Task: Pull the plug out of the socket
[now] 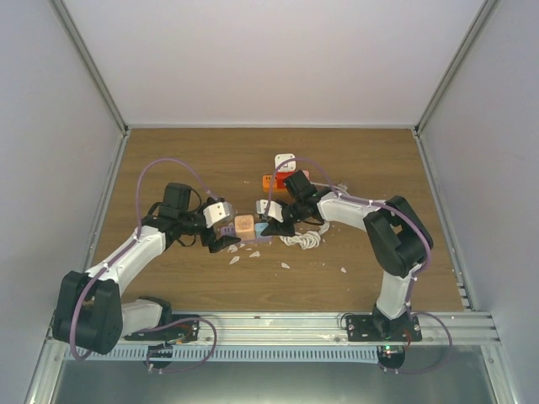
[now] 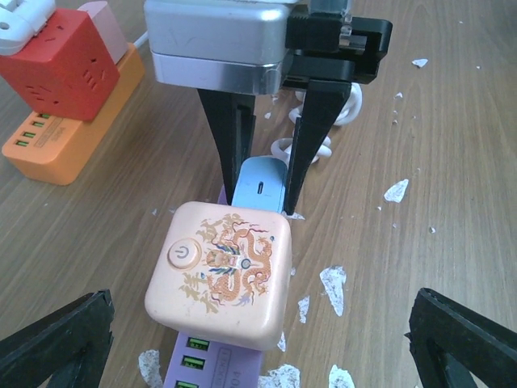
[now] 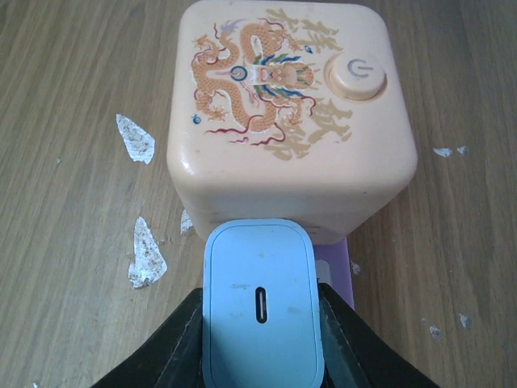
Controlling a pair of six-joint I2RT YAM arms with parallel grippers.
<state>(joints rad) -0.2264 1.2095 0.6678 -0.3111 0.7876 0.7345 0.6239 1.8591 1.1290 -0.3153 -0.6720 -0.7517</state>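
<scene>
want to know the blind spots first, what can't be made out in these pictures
- white plug: left wrist view, cut by the top-left edge; tiny in top view.
- purple strip: wrist views, mostly under the tan cube.
- blue charger pins: right wrist view, hidden below its body.

A light-blue block (image 3: 260, 275) is clamped at six o'clock by the right gripper (image 3: 260, 311). A tan dragon-printed cube (image 3: 291, 121) is set toward twelve o'clock, a purple strip (image 3: 334, 271) glimpsed beneath it. At nine o'clock white flakes (image 3: 147, 255) are scattered on the table (image 3: 73, 97)
</scene>
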